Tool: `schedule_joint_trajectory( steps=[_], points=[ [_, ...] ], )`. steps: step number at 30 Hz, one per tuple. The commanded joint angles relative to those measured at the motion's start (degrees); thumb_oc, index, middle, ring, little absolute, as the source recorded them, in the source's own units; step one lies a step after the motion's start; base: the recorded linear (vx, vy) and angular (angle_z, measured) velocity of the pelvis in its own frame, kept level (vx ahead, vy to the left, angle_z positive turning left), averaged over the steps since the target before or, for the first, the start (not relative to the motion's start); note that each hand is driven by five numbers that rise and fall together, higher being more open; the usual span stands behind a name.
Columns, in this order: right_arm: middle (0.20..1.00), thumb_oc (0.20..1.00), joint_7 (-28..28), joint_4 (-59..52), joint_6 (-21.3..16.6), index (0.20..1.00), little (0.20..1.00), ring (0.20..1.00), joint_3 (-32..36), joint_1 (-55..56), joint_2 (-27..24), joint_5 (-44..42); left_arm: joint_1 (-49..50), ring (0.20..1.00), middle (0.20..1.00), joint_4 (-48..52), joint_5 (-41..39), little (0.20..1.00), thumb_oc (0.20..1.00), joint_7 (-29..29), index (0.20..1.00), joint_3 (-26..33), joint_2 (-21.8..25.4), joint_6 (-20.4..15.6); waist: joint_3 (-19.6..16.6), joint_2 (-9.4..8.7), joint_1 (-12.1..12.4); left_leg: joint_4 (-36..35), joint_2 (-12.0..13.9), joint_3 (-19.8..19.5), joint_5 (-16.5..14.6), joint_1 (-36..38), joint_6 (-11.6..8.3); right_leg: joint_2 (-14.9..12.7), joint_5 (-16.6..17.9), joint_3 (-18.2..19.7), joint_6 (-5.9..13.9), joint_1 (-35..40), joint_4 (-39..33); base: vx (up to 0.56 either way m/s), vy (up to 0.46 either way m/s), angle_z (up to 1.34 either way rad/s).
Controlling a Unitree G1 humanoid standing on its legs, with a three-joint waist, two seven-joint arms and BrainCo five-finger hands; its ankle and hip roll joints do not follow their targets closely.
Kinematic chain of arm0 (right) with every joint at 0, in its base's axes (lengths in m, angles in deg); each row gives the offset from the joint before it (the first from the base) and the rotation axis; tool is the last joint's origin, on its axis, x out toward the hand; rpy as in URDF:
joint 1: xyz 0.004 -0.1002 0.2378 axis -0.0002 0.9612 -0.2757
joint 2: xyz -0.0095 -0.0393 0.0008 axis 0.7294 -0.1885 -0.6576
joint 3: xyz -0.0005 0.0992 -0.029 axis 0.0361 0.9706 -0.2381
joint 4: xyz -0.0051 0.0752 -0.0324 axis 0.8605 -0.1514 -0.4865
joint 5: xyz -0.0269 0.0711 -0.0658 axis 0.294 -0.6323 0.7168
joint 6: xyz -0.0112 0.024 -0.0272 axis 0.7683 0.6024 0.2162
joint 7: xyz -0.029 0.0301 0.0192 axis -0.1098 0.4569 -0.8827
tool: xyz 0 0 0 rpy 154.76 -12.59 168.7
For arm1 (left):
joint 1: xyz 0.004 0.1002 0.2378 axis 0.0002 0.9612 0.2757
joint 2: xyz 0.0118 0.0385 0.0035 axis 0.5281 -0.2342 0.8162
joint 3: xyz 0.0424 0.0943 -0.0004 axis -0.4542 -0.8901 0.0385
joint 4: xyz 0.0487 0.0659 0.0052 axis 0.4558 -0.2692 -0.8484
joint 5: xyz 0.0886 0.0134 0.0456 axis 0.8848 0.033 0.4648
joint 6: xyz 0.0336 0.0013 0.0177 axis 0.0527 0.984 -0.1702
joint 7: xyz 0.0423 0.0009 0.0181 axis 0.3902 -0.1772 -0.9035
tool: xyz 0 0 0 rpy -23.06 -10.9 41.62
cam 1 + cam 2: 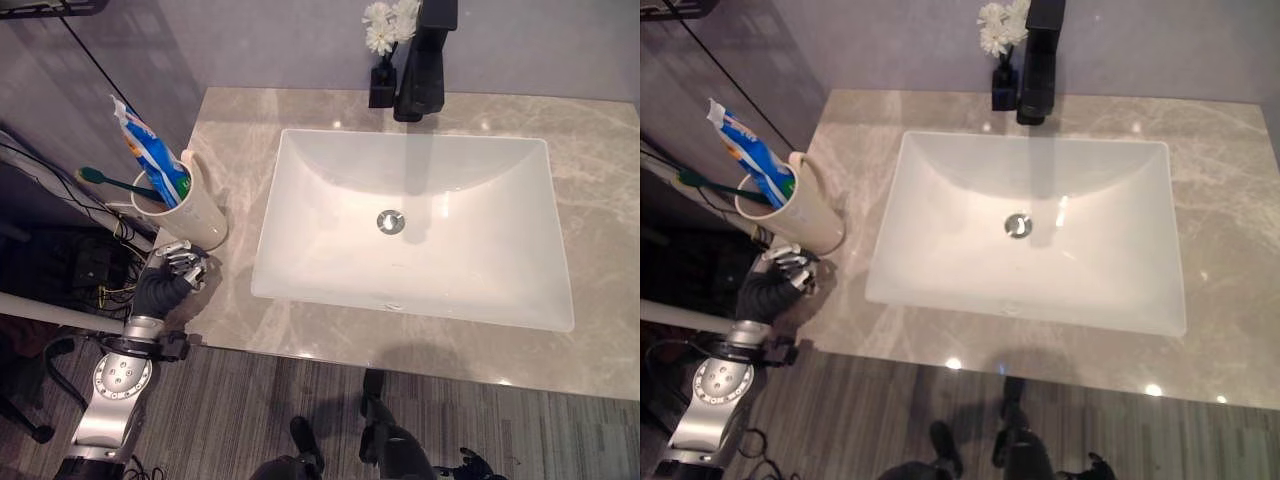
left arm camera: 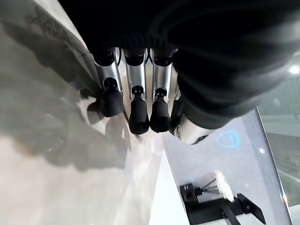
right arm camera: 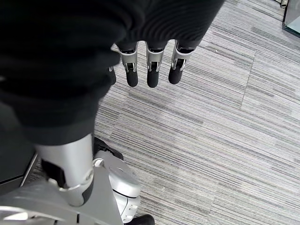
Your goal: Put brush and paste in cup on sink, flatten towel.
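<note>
Fingers (image 2: 138, 112) of the left hand (image 1: 176, 270): relaxed, side by side, holding nothing, at the grey marble worktop's (image 1: 240, 120) front-left corner just before the cream ceramic cup (image 1: 195, 210). Cup contents: blue-and-white toothpaste tube (image 1: 150, 152), green toothbrush (image 1: 105, 181). Right hand (image 3: 150, 61): fingers loosely extended above striped grey floor (image 3: 211, 140).
</note>
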Motion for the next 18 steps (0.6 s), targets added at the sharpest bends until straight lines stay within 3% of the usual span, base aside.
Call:
schedule_joint_trajectory(
  steps=[1,8,18],
  points=[
    [1.000,1.000,-0.51,-0.31,-0.65,1.000,1.000,1.000,-2.09,-1.63,0.30,-0.44,-3.13,0.200,0.200,-1.40,1.94,0.200,0.200,-2.90,0.200,1.07,1.82,-1.24,1.51,-1.49,-0.86,0.25,1.31,-6.84,0.99,1.27,-2.48,-1.31,-0.61,1.49,6.00,2.36,-0.02,0.01,-0.001,-0.03],
    [1.000,1.000,-0.10,-3.68,-2.19,1.000,1.000,1.000,-2.51,-1.35,0.48,-2.90,-8.41,0.200,0.200,-5.92,6.07,0.200,0.200,-7.30,0.200,1.66,2.98,-1.87,1.21,-2.41,-2.58,0.25,1.30,-5.92,0.55,1.25,-2.52,-0.74,-0.25,2.92,5.98,1.39,-0.02,0.00,-0.002,-0.04],
    [1.000,1.000,0.45,-2.16,-1.67,1.000,1.000,1.000,-3.72,-0.52,0.57,-1.96,-13.97,0.200,0.200,-10.21,6.37,0.200,0.200,-8.61,0.200,-0.73,4.78,-2.25,0.30,-3.19,-4.02,0.25,1.40,-5.42,0.26,1.58,-2.51,-0.21,0.03,3.73,5.93,1.14,-0.02,0.00,-0.004,-0.06]
  ],
)
